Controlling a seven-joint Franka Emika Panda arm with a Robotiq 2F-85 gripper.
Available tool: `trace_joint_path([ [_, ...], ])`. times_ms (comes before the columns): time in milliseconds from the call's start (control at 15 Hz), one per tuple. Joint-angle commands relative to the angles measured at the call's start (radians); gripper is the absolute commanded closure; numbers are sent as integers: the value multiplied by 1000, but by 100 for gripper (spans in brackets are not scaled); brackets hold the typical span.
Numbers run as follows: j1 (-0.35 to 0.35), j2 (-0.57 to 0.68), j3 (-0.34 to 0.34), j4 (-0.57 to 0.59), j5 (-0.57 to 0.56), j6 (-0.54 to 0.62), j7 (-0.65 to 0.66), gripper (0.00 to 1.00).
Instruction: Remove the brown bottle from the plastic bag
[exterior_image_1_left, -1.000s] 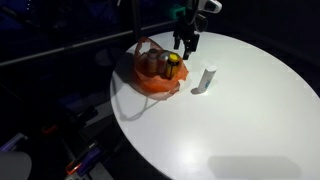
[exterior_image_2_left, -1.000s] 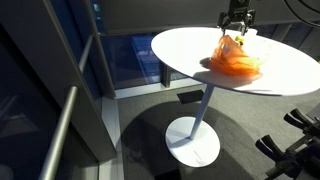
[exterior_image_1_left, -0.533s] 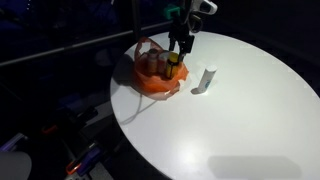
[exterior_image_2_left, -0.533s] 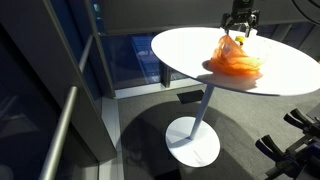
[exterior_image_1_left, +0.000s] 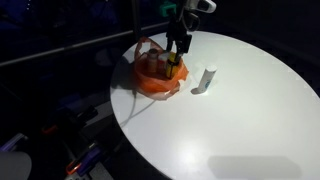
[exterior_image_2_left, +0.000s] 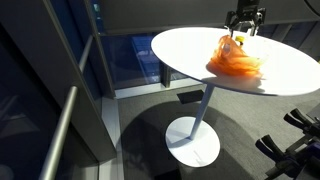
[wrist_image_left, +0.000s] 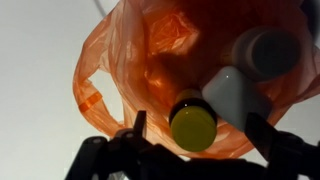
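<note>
A translucent orange plastic bag (exterior_image_1_left: 155, 78) sits on a round white table (exterior_image_1_left: 235, 125) with its mouth gaping upward. In both exterior views the black gripper (exterior_image_1_left: 178, 48) hangs straight over that mouth, with its tips at about the level of the bag's top edge (exterior_image_2_left: 235, 58).

The wrist view looks down into the bag (wrist_image_left: 150, 55). A brown bottle with a yellow screw cap (wrist_image_left: 193, 125) stands upright inside, at the side of the bag nearest the gripper (wrist_image_left: 197, 135). The two dark fingers (wrist_image_left: 138, 128) are spread wide apart, one on each side of the yellow cap. A visible gap remains on both sides, so they grip nothing.

Also inside the bag, pressed against the brown bottle, is a white plastic bottle (wrist_image_left: 235, 92). Deeper in the bag lies a pale round-capped bottle (wrist_image_left: 265, 50). One handle loop of the bag (wrist_image_left: 88, 98) droops outward onto the table surface.

Outside the bag, a small white cylinder (exterior_image_1_left: 208, 78) stands upright on the table, near the bag but apart from it.

Any labels or print on the bottles and the bag are too blurred to read.
</note>
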Motion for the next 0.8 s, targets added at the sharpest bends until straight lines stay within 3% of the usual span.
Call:
trace_joint_path([
  [0, 6, -35, -11, -42, -16, 15, 36, 0],
  [600, 0, -11, -19, -27, -9, 55, 50, 0],
  [667, 0, -9, -20, -26, -9, 56, 52, 3],
  [733, 0, -7, -21, -26, -9, 56, 55, 17],
])
